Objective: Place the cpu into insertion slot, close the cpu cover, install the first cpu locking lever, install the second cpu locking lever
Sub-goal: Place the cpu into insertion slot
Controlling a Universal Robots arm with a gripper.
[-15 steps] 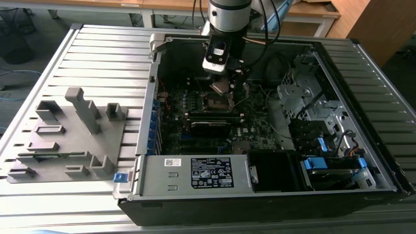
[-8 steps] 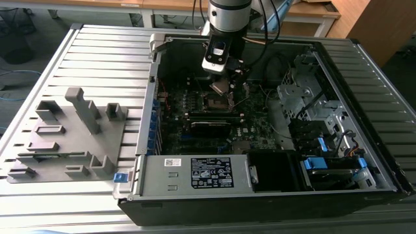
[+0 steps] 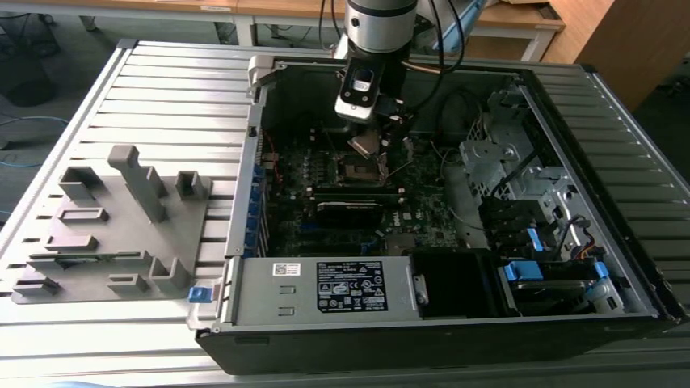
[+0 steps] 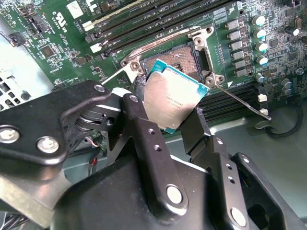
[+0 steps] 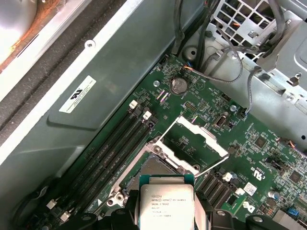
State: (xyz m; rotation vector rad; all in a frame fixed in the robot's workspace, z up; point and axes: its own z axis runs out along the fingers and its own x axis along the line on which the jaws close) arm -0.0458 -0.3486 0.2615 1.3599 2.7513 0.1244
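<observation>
My gripper (image 4: 170, 109) is shut on the cpu (image 4: 173, 98), a flat square chip with a silvery face, gripped by two opposite edges between black fingers (image 4: 144, 124). The cpu (image 5: 166, 205) hangs tilted just above the insertion slot (image 4: 178, 59), close to it but apart. The slot (image 5: 154, 168) is a dark square socket in the green board, partly hidden behind the chip. The cpu cover (image 5: 204, 135), a silvery frame, stands swung up open beside the slot. A thin locking lever (image 4: 242, 101) sticks out loose from the socket corner. In the exterior view the gripper (image 3: 367, 139) hovers over the slot (image 3: 359, 168).
Long memory slots (image 5: 115, 143) run beside the socket. A black card (image 3: 347, 212) lies just below it in the exterior view. A metal drive cage (image 3: 506, 162) with cables fills the case's right side, a power supply (image 3: 323, 287) the front. A grey fixture (image 3: 108, 226) stands on the slatted table.
</observation>
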